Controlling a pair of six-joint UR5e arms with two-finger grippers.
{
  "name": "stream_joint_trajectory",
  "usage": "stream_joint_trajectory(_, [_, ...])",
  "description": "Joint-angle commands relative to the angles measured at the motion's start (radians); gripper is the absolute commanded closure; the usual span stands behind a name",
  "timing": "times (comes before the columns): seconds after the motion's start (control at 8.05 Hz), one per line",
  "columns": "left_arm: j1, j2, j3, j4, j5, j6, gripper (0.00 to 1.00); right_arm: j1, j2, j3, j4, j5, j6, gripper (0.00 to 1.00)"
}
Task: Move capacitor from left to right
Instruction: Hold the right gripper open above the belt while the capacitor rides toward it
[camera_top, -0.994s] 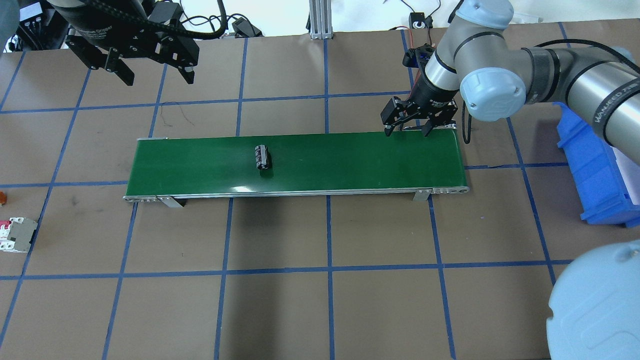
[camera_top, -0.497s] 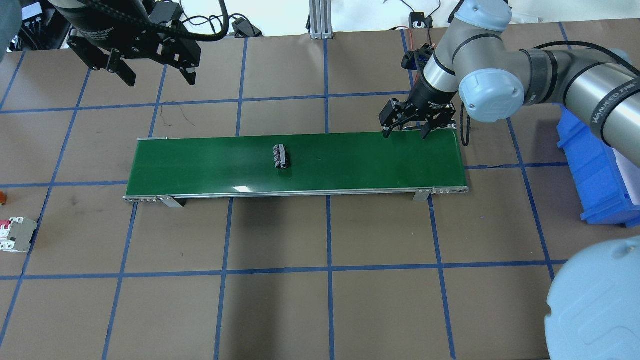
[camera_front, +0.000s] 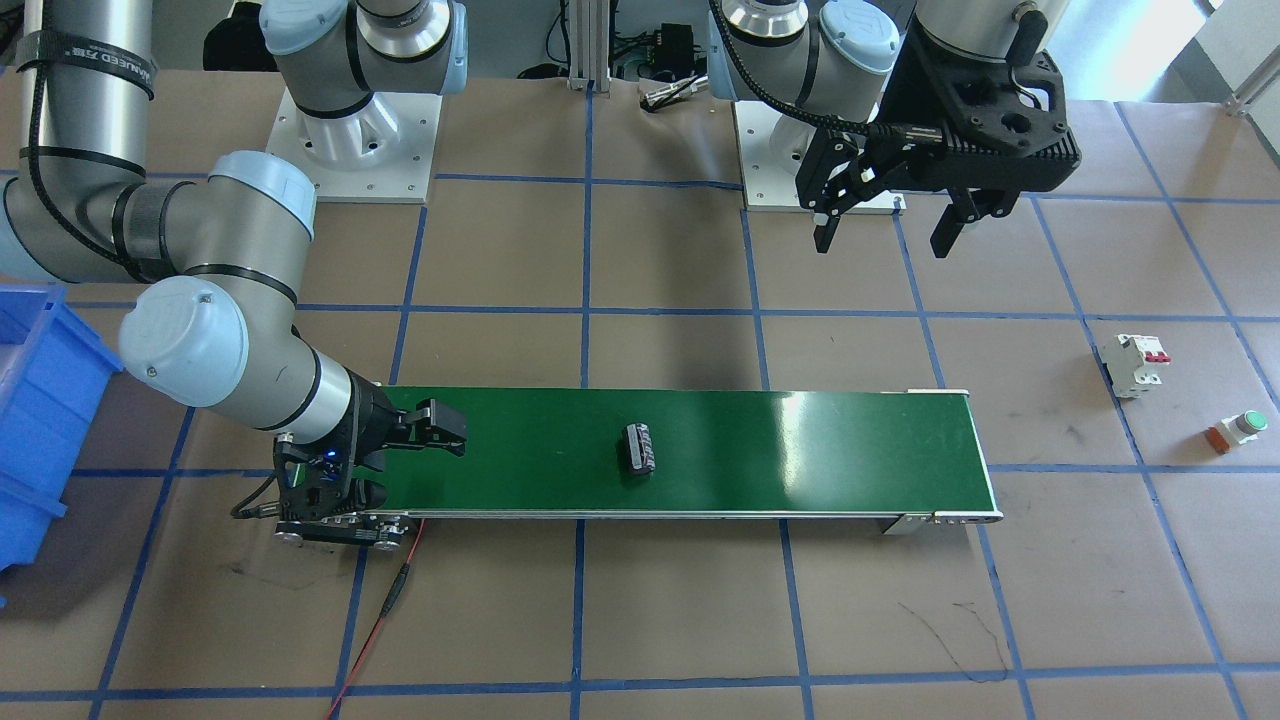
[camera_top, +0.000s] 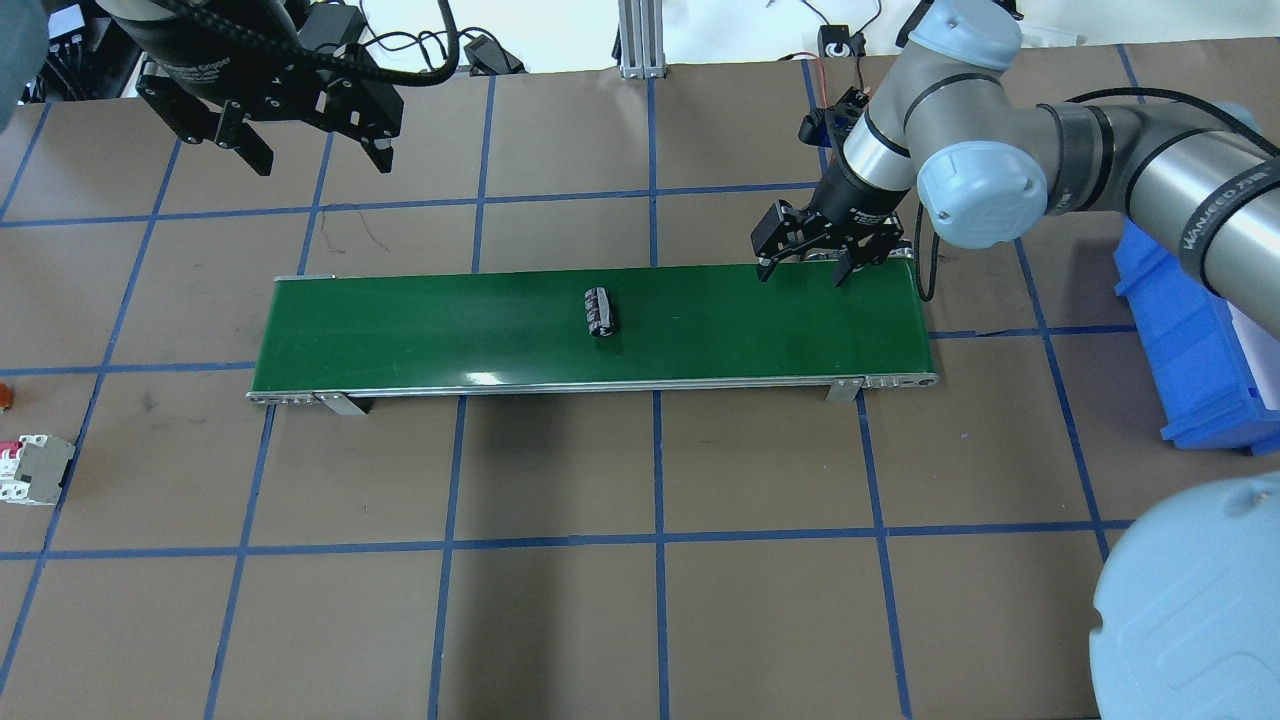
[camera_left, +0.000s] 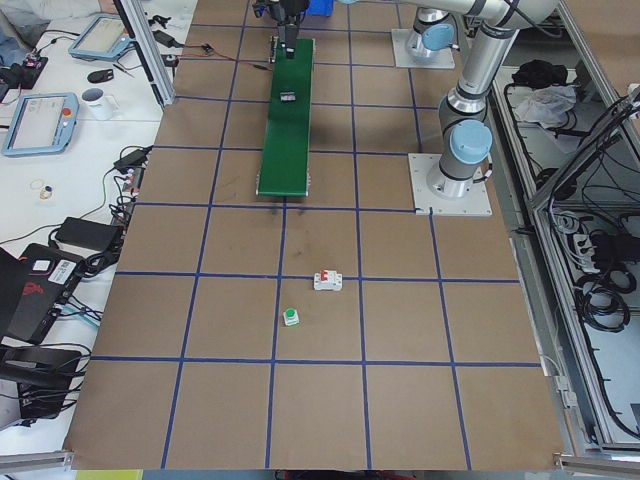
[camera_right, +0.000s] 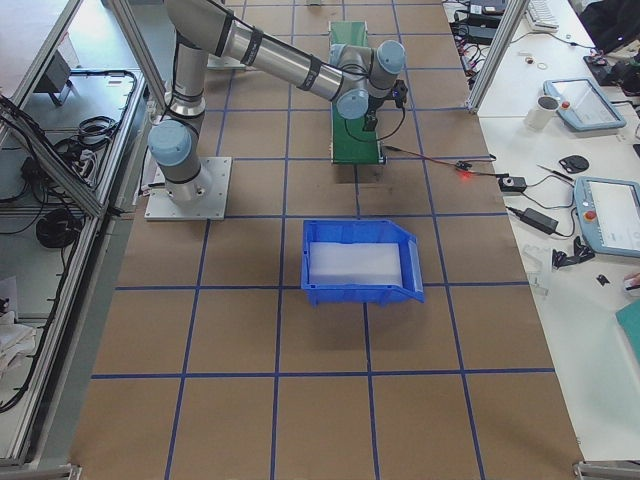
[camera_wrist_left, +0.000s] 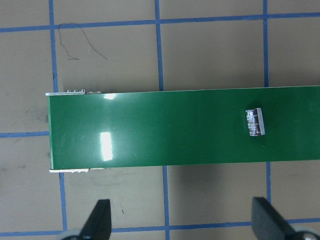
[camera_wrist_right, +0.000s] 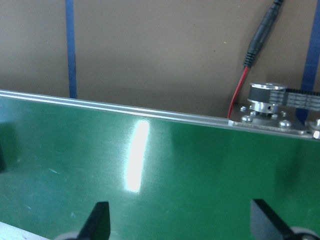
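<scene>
The capacitor (camera_top: 599, 312), a small dark cylinder with pale ends, lies on its side near the middle of the green conveyor belt (camera_top: 420, 330). It also shows in the front view (camera_front: 639, 447) and the left wrist view (camera_wrist_left: 254, 121). My left gripper (camera_top: 320, 160) is open and empty, high above the table behind the belt's left end. My right gripper (camera_top: 802, 277) is open and empty, low over the belt's far edge near its right end, well to the right of the capacitor. The right wrist view shows only belt between its fingers (camera_wrist_right: 100, 220).
A blue bin (camera_top: 1190, 340) stands on the table right of the belt. A white circuit breaker (camera_front: 1135, 363) and a green push-button (camera_front: 1240, 427) lie on the table far to the left. A red cable and the motor pulley (camera_wrist_right: 267, 97) sit at the belt's right end.
The capacitor has travelled right along the belt, from left of the middle to about the middle. My right gripper has shifted slightly left along the far edge. The left gripper has barely moved.
</scene>
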Motion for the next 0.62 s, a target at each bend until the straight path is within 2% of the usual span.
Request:
stream_joint_trajectory(0.0, [0.0, 0.001, -0.002, 0.0, 0.0, 0.001, 0.0, 0.0, 0.0, 0.001, 0.033, 0.035, 0.001, 0.0])
stream_joint_trajectory(0.5, [0.0, 0.002, -0.004, 0.0, 0.0, 0.0, 0.0, 0.002, 0.012, 0.001, 0.038, 0.047, 0.002, 0.0])
